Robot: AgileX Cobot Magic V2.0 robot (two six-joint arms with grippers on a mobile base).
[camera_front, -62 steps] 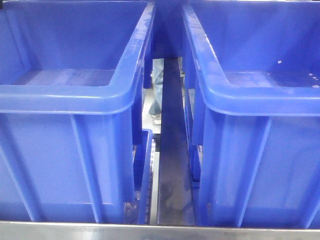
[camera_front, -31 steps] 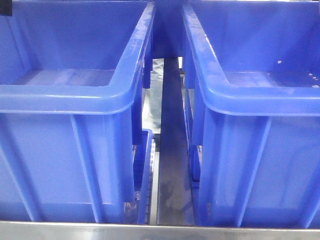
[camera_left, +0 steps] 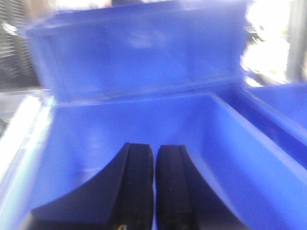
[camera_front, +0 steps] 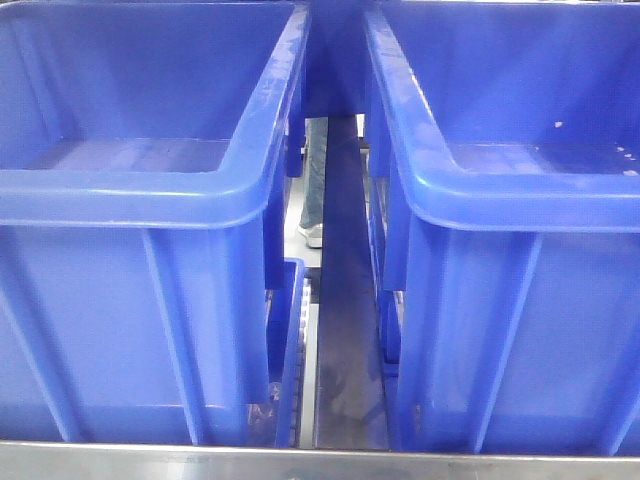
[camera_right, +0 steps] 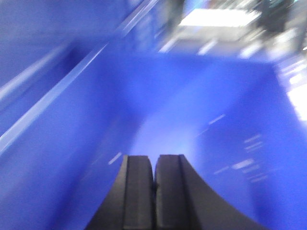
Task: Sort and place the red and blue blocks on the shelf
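Note:
No red or blue block shows in any view. My left gripper (camera_left: 154, 146) is shut and empty, its black fingers pressed together above the inside of a large dark-blue bin (camera_left: 120, 124). My right gripper (camera_right: 155, 157) is shut and empty, over the inside of another dark-blue bin (camera_right: 192, 110); that view is blurred. Neither gripper shows in the front view. Of the shelf I see only a white roller rail (camera_front: 305, 330) and a grey metal beam (camera_front: 345, 330) between the bins.
Two large dark-blue bins fill the front view, left (camera_front: 140, 190) and right (camera_front: 520, 190), with a narrow gap between. A steel edge (camera_front: 320, 462) runs along the bottom. A person's jeans leg and shoe (camera_front: 313, 200) show through the gap.
Behind the gap, the person's shoe left the view half a second ago and stands there again now. The bins have not moved.

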